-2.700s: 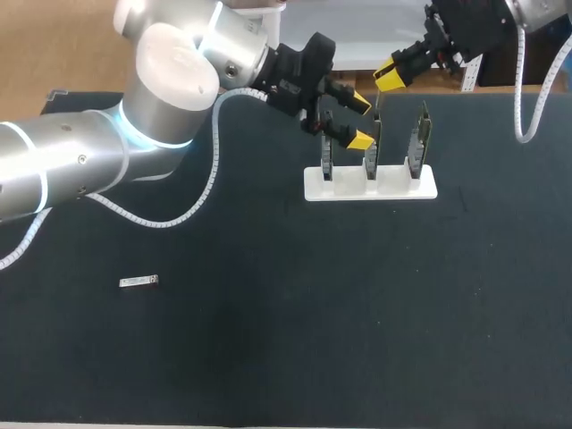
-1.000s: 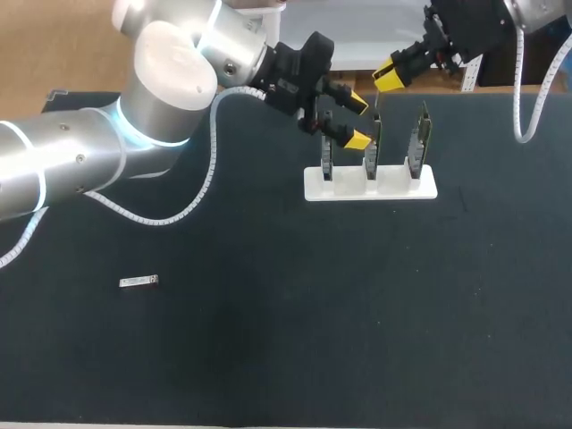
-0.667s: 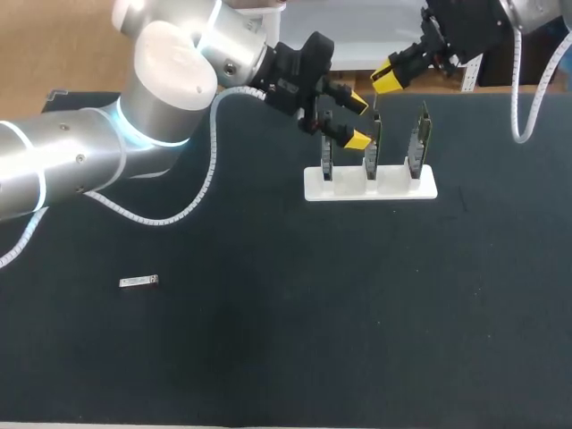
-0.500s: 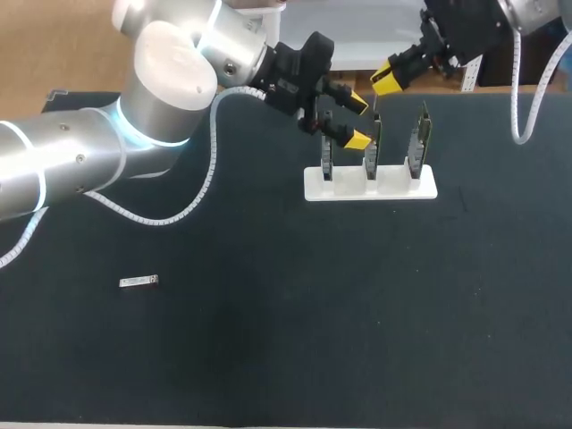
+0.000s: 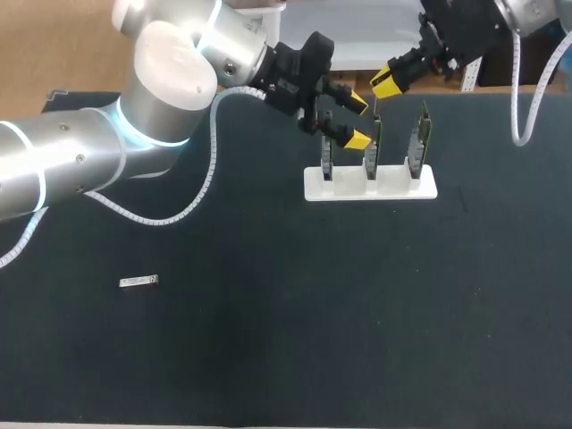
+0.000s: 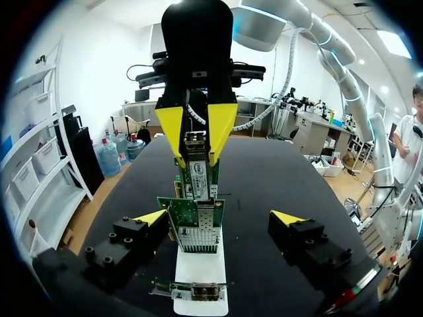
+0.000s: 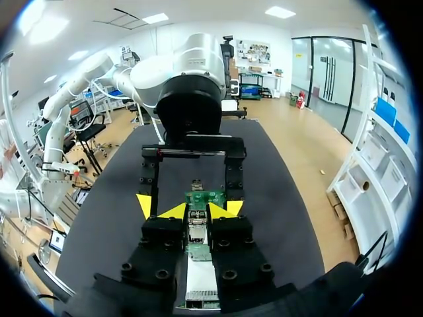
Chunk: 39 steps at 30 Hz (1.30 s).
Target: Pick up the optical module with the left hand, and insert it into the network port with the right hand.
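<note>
**Nowhere near either gripper: the optical module lies alone on the bench**

The optical module [image 5: 138, 282], a small silver bar, lies flat on the dark bench [image 5: 357, 313]. It is toward the robot's left and front, well apart from everything else and touched by nothing.

Farther back, near the middle of the bench, stands a white stand [image 5: 371, 186] that holds three circuit cards upright in a row: the left card [image 5: 328, 159], the middle card [image 5: 371, 147] and the right card [image 5: 418, 138].

The left arm comes in from the left, with a white coiled cable [image 5: 210, 170] hanging along it. The left gripper [image 5: 357, 120] hovers over the left part of the stand and looks along the card row. It is released. Its yellow fingertips [image 6: 152, 216] stand wide apart, one on each side of the row, and in the left wrist view only the right one is clear of the middle card, which rises between them. It holds nothing.

The right arm comes in from the upper right corner, and the right gripper [image 5: 386, 82] hangs above the far side of the card row, facing the left gripper. In the right wrist view a metal port cage [image 7: 197, 219] on one of the cards sits close in, directly ahead of it. Whether this gripper is clenched on anything or released cannot be told from the views.
</note>
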Each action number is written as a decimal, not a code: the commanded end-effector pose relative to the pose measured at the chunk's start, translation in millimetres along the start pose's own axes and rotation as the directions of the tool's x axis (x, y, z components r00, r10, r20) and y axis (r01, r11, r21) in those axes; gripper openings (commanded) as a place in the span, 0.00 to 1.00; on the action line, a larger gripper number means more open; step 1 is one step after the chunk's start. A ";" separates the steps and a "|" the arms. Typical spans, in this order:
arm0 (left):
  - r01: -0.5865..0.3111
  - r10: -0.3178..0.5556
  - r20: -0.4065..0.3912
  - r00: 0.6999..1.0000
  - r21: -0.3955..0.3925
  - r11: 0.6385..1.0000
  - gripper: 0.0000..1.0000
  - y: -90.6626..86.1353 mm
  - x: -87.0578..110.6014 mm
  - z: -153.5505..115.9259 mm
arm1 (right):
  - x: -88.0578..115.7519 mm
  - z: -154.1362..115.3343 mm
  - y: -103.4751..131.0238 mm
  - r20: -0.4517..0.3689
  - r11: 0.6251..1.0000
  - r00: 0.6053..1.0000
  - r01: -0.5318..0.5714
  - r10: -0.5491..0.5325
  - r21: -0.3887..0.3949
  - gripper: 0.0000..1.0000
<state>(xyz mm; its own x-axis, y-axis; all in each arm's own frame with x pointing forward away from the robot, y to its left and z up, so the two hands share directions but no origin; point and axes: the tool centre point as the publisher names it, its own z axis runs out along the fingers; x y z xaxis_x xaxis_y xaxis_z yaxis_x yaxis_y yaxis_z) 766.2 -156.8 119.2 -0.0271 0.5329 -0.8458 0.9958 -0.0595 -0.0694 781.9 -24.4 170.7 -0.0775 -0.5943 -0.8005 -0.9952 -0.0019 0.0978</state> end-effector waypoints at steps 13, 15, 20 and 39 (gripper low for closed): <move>0.002 -0.002 -0.005 1.000 0.003 1.000 1.00 1.4 -0.7 0.1 | 4.1 4.4 2.5 -0.006 1.000 1.000 -0.015 0.015 -0.001 0.00; 0.002 -0.002 -0.005 1.000 0.003 1.000 1.00 1.4 -0.7 0.1 | 4.6 4.8 2.4 -0.007 1.000 1.000 -0.016 0.016 -0.001 0.00; 0.002 -0.002 -0.005 1.000 0.003 1.000 1.00 1.4 -0.7 0.1 | 5.6 5.3 2.7 -0.011 1.000 1.000 -0.014 0.014 0.000 0.00; 0.002 -0.002 -0.005 1.000 0.003 1.000 1.00 1.4 -0.7 0.1 | -2.5 0.2 5.5 -0.009 1.000 1.000 0.015 -0.015 0.020 0.00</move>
<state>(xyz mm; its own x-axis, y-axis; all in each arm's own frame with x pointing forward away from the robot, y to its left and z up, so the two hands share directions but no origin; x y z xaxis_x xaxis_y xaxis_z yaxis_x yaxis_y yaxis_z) 766.2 -156.8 119.2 -0.0270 0.5328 -0.8458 0.9958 -0.0596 -0.0693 781.6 -24.0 172.3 -0.0648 -0.5969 -0.7997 -0.9967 -0.0002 0.0810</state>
